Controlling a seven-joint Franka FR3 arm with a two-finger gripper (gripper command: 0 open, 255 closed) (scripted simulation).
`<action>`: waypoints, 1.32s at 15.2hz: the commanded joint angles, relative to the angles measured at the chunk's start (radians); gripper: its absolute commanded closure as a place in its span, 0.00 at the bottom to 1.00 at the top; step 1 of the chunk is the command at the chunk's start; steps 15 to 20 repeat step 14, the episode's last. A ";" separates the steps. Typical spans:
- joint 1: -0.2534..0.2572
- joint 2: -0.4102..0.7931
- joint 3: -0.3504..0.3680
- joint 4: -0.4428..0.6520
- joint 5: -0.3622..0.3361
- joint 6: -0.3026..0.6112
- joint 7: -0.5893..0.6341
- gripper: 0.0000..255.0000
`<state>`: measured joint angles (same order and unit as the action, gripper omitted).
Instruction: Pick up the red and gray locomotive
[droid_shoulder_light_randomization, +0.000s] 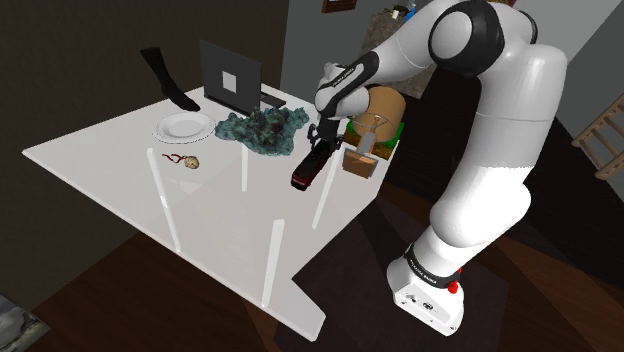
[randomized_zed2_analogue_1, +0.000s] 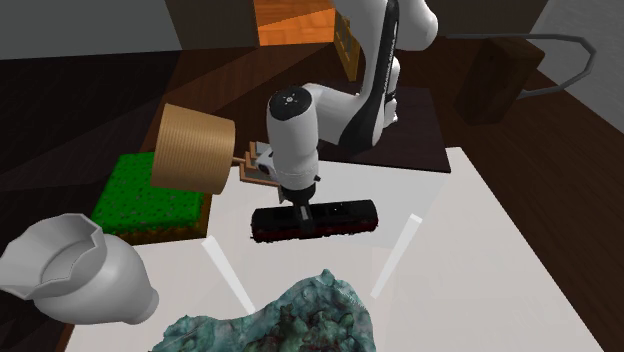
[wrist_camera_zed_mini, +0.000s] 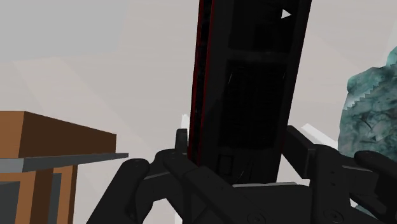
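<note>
Locomotive (droid_shoulder_light_randomization: 307, 170): dark body with red trim, lying on the white table (droid_shoulder_light_randomization: 120, 170) near the edge by the stand, between the teal rocky lump (droid_shoulder_light_randomization: 262, 128) and the brown wooden piece (droid_shoulder_light_randomization: 360, 163). Gripper (wrist_camera_zed_mini: 238, 137) is straight above it, jaws clenched across the body's width and touching both sides in the wrist view. Can't tell if it's off the surface yet. Looks like the grasp step is done. Next is a straight vertical lift, slow, clear of the wooden piece.

The black, red-edged locomotive (droid_shoulder_light_randomization: 307, 169) lies on the white table (droid_shoulder_light_randomization: 120, 170), with the black gripper (droid_shoulder_light_randomization: 318, 140) down near its middle. Just right of the locomotive sits a brown wooden block (droid_shoulder_light_randomization: 360, 163); left of it a teal crumpled heap (droid_shoulder_light_randomization: 262, 130), and farther left a white plate (droid_shoulder_light_randomization: 183, 126)
</note>
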<state>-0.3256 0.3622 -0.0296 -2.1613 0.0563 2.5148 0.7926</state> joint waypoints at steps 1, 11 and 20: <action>0.003 -0.023 -0.001 -0.001 -0.003 -0.021 0.005 1.00; 0.005 -0.123 -0.005 0.015 -0.012 -0.137 0.013 1.00; 0.005 -0.134 -0.005 0.018 -0.013 -0.150 0.014 1.00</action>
